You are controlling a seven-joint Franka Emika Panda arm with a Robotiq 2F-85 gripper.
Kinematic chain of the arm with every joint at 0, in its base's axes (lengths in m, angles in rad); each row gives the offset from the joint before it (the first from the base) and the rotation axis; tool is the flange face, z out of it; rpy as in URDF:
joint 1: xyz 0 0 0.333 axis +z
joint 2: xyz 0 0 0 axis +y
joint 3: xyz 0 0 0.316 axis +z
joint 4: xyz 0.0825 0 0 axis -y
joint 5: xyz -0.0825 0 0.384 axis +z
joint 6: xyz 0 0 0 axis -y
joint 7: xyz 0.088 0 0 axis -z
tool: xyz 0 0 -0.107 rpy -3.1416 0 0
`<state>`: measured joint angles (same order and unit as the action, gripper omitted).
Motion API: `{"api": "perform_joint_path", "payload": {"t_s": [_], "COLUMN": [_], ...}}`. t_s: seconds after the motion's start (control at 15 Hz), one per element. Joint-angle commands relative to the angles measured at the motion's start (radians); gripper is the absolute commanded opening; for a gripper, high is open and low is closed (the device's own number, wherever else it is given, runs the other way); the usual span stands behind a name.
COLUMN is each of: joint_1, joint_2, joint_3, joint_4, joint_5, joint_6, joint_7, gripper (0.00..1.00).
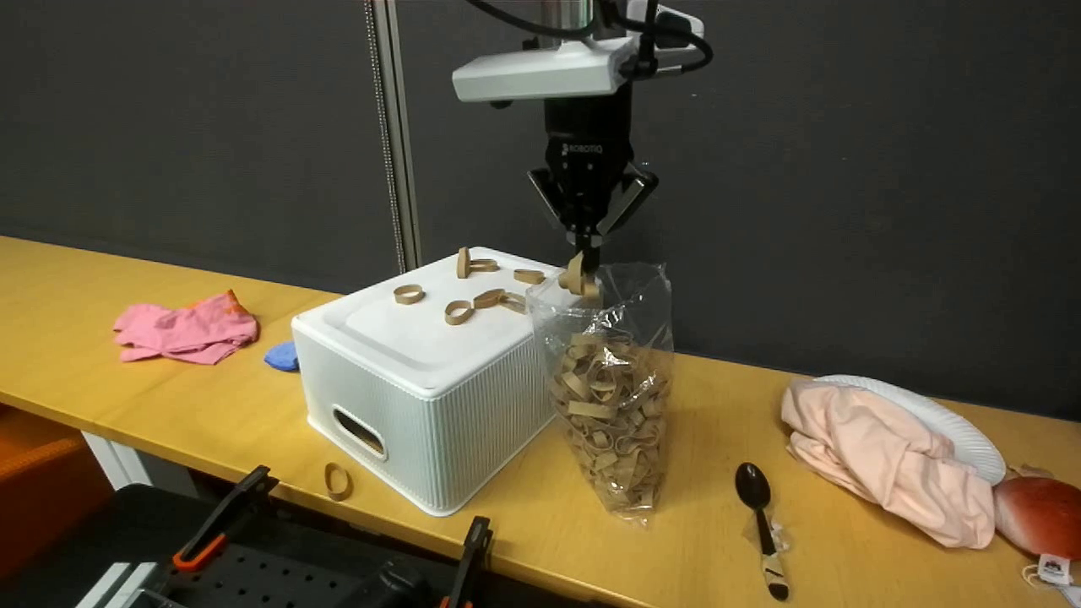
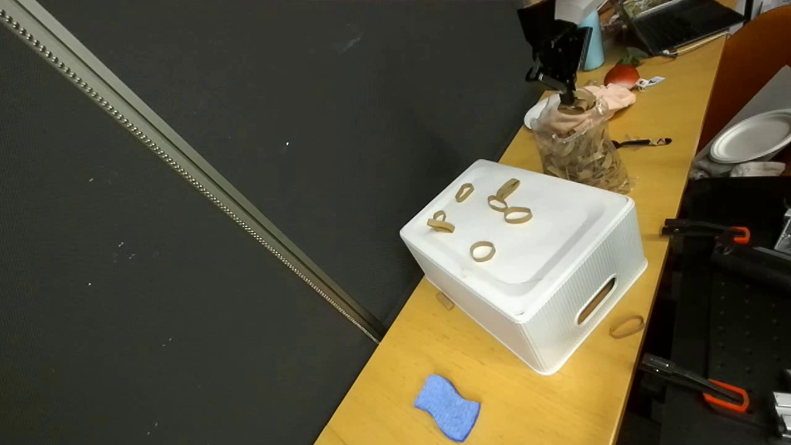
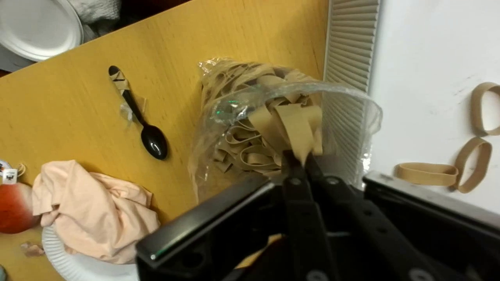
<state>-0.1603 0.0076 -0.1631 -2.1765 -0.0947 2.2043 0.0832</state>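
My gripper [image 1: 589, 255] points down with its fingertips closed on a few tan rubber bands [image 1: 574, 277]. The pinched bands [image 3: 295, 128] hang from the fingertips [image 3: 300, 158] in the wrist view, at the mouth of a clear plastic bag [image 1: 643, 295]. The bag stands upright on the table, and its lower part is full of similar tan bands [image 1: 621, 439]. It also shows in an exterior view [image 2: 552, 145]. A white ribbed box [image 1: 359, 333] stands beside the bag with its flat face up. Several loose bands [image 2: 518, 219] lie on top of it.
A loose band [image 1: 329, 483] lies on the table before the box; another [image 2: 445, 301] lies behind it. A black spoon [image 1: 753, 487], peach cloth [image 1: 887, 460], white plate [image 1: 971, 435] and red toy [image 1: 1040, 515] lie beyond the bag. A pink cloth [image 1: 181, 329] and blue sponge [image 2: 446, 408] lie opposite.
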Motion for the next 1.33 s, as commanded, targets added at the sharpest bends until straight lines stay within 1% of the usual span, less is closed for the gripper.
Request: {"api": "perform_joint_path", "payload": {"t_s": [0.0,0.2,0.27,0.33,0.4,0.53,0.6,0.67,0.73,0.93,1.0,1.27], "joint_1": [-0.017,-0.025,-0.028,-0.029,-0.031,-0.034,-0.035,-0.037,-0.037,-0.027,-0.023,0.014], "joint_2": [-0.028,-0.027,-0.027,-0.029,-0.027,-0.029,-0.027,-0.025,-0.023,-0.040,-0.049,-0.080], "joint_3": [-0.016,-0.023,-0.025,-0.026,-0.028,-0.032,-0.035,-0.037,-0.037,-0.031,-0.026,0.013], "joint_4": [-0.035,-0.047,-0.052,-0.056,-0.057,-0.062,-0.062,-0.059,-0.056,-0.064,-0.069,-0.049], "joint_5": [-0.021,-0.019,-0.019,-0.020,-0.019,-0.018,-0.018,-0.017,-0.018,-0.017,-0.016,0.000], "joint_6": [0.002,0.012,0.016,0.017,0.021,0.027,0.030,0.032,0.035,0.034,0.036,0.013], "joint_7": [0.009,0.009,0.007,0.008,0.007,0.004,0.004,0.003,0.003,0.007,0.007,0.015], "gripper": [0.01,0.01,0.28,0.29,0.36,0.39,0.45,0.57,0.72,0.94,0.99,1.00]}}
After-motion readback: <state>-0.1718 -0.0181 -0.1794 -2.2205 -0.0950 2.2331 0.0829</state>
